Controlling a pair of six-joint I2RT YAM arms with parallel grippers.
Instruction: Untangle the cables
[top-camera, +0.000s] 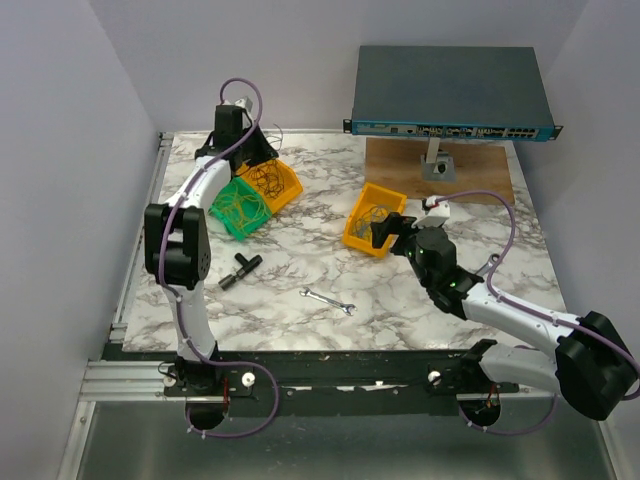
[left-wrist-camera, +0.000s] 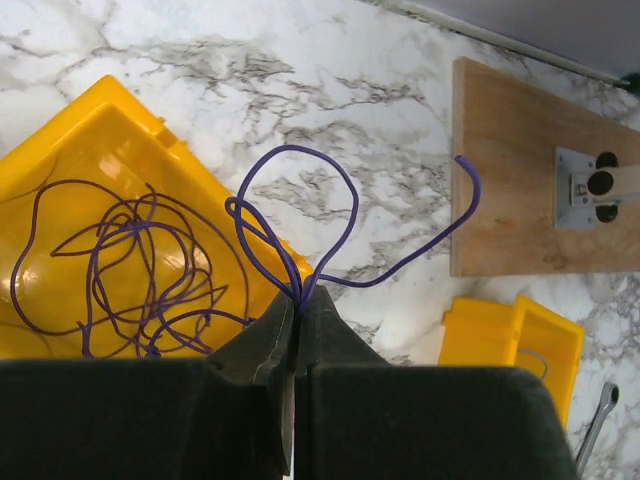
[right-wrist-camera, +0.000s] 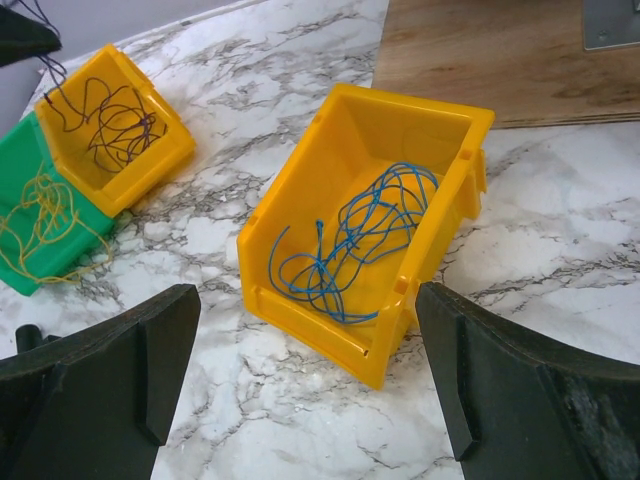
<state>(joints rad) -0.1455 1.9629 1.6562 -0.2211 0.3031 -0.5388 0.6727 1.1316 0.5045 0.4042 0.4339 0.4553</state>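
Note:
The cables lie sorted by colour in three bins. A purple tangle (left-wrist-camera: 130, 260) fills the left yellow bin (left-wrist-camera: 90, 120). My left gripper (left-wrist-camera: 297, 305) hovers beside this bin's rim, shut on a looped purple cable (left-wrist-camera: 345, 215) whose free end curls toward the wooden board. Blue cables (right-wrist-camera: 365, 235) rest in the second yellow bin (right-wrist-camera: 290, 210). At that bin's right side, my right gripper (right-wrist-camera: 308, 375) stands open and holds nothing. Yellow-green cables (right-wrist-camera: 45, 220) sit in the green bin (right-wrist-camera: 15, 160).
A silver wrench (top-camera: 328, 301) and a black T-shaped part (top-camera: 240, 268) lie on the marble table between the arms. At the back right, a wooden board (top-camera: 400, 165) carries a metal bracket under a dark network switch (top-camera: 450, 92).

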